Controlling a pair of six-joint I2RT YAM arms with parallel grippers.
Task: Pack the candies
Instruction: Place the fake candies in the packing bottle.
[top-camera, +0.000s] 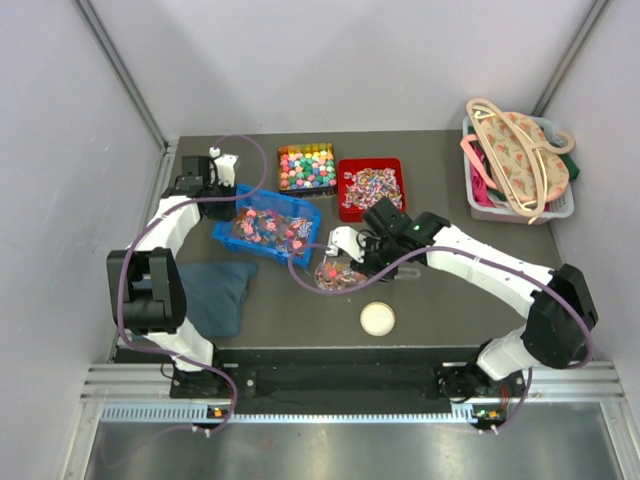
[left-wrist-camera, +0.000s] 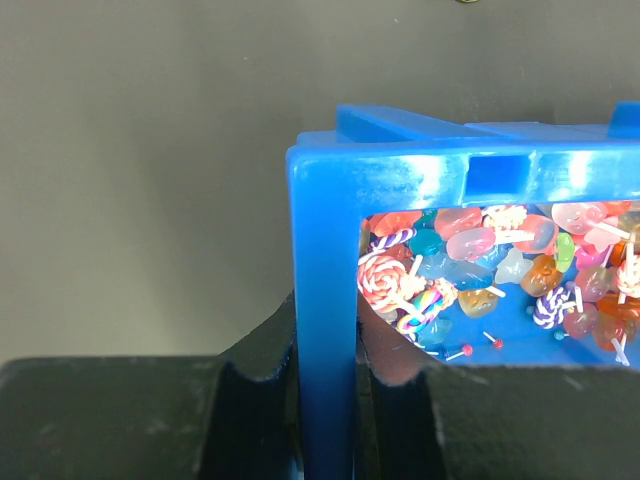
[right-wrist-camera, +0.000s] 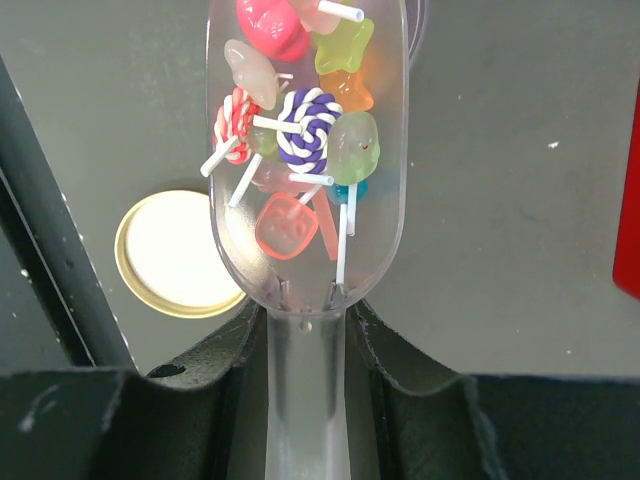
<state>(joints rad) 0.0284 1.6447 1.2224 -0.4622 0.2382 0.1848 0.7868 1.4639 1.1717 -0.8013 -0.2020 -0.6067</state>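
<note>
Candies (right-wrist-camera: 305, 130), coloured lollipops, fill a clear plastic scoop (right-wrist-camera: 375, 255) grasped by the right fingers (right-wrist-camera: 215, 395). Left fingers (left-wrist-camera: 250, 400) clamp the blue plastic bin (left-wrist-camera: 325, 250); packing looks barely begun.

Blue tray (top-camera: 285, 199) of candies (top-camera: 268, 230) mid-table, red tray (top-camera: 343, 190) behind (coloured cubes (top-camera: 307, 167) alongside), cream lid (top-camera: 378, 319) near the front.

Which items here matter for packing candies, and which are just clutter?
Job: lollipop candies, clear scoop in right tool, blue bin gripped by left tool, coloured cubes, red tray of wrapped sweets, cream lid.
Clutter: dark cloth, basket holding a bag.
</note>
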